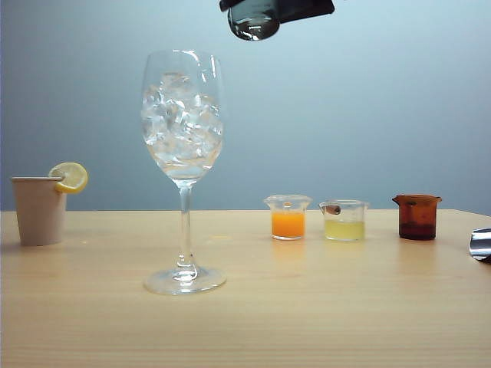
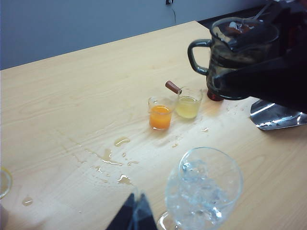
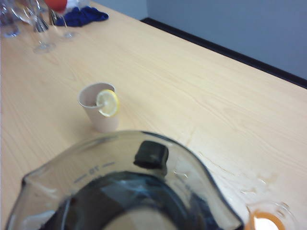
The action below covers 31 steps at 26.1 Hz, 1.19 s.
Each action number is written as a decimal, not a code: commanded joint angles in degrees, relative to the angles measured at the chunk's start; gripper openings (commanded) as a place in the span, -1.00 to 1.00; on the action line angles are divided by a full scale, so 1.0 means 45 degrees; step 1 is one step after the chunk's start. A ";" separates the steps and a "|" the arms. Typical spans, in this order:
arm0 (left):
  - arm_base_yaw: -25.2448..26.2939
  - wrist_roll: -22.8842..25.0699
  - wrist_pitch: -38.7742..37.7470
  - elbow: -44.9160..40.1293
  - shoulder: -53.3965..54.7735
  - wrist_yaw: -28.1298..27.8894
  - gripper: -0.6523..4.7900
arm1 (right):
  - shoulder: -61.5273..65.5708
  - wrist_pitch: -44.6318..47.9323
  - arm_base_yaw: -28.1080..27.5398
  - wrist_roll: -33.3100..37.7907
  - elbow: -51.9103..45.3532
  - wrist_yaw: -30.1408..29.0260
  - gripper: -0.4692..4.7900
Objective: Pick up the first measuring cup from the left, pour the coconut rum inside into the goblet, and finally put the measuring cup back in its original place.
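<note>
Two arms show only in part. Exterior view: the right gripper (image 1: 278, 9) hangs at the top, above and right of the goblet (image 1: 182, 153), clamped on the first measuring cup (image 1: 253, 27); the goblet stands near the desk's (image 1: 322, 307) front edge. Left wrist view: the left gripper (image 2: 135, 214) hovers high over the table, fingers seemingly together; the smoky cup is held aloft near the far right corner. Right wrist view: one finger pad (image 3: 150, 154) presses the cup's wall, the paper cup (image 3: 100, 108) beyond.
</note>
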 commanded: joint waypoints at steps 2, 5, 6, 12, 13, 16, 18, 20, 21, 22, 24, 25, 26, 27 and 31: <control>0.0010 0.0015 0.0209 0.0068 -0.0029 0.0967 -0.78 | -0.0058 0.0189 0.0068 -0.0481 -0.0165 0.0272 -0.27; 0.0010 0.0010 0.0204 0.0068 -0.0029 0.1617 -0.78 | -0.0058 0.0311 0.0068 -0.0593 -0.0330 0.0267 -0.27; 0.0010 0.0010 0.0204 0.0068 -0.0029 0.1860 -0.78 | -0.0053 0.0330 0.0068 -0.0593 -0.0369 0.0267 -0.27; 0.0010 0.0010 0.0204 0.0068 -0.0029 0.2589 -0.78 | 0.0121 0.0505 0.0068 -0.1010 -0.0403 0.0272 -0.27; 0.0010 0.0005 0.0204 0.0068 -0.0029 0.2599 -0.78 | 0.0199 0.0588 0.0068 -0.1171 -0.0403 0.0262 -0.27; 0.0010 0.0005 0.0199 0.0068 -0.0029 0.2603 -0.78 | 0.0340 0.0797 0.0073 -0.1253 -0.0403 0.0233 -0.27; 0.0010 0.0005 0.0199 0.0068 -0.0029 0.2603 -0.78 | 0.0384 0.0777 0.0073 -0.1263 -0.0403 0.0262 -0.27; 0.0010 0.0005 0.0199 0.0068 -0.0029 0.2603 -0.78 | 0.0437 0.0787 0.0073 -0.1404 -0.0403 0.0267 -0.27; 0.0010 0.0005 0.0199 0.0068 -0.0029 0.2603 -0.78 | 0.0520 0.0933 0.0131 -0.1574 -0.0403 0.0243 -0.27; 0.0010 0.0005 0.0199 0.0068 -0.0029 0.2603 -0.78 | 0.0593 0.1059 0.0277 -0.1642 -0.0403 0.0243 -0.27; 0.0010 0.0005 0.0199 0.0063 -0.0029 0.2603 -0.78 | 0.0733 0.1268 0.0364 -0.1841 -0.0403 0.0267 -0.27; 0.0010 0.0005 0.0199 0.0063 -0.0029 0.2603 -0.78 | 0.0738 0.1282 0.0369 -0.1943 -0.0403 0.0262 -0.27; 0.0010 0.0005 0.0199 0.0063 -0.0029 0.2603 -0.78 | 0.0821 0.1355 0.0393 -0.1962 -0.0403 0.0267 -0.27; 0.0010 0.0005 0.0199 0.0068 -0.0029 0.2603 -0.78 | 0.0894 0.1409 0.0486 -0.1967 -0.0403 0.0272 -0.27; 0.0010 0.0005 0.0170 0.0063 -0.0029 0.2599 -0.78 | 0.0928 0.1438 0.0539 -0.2220 -0.0403 0.0369 -0.27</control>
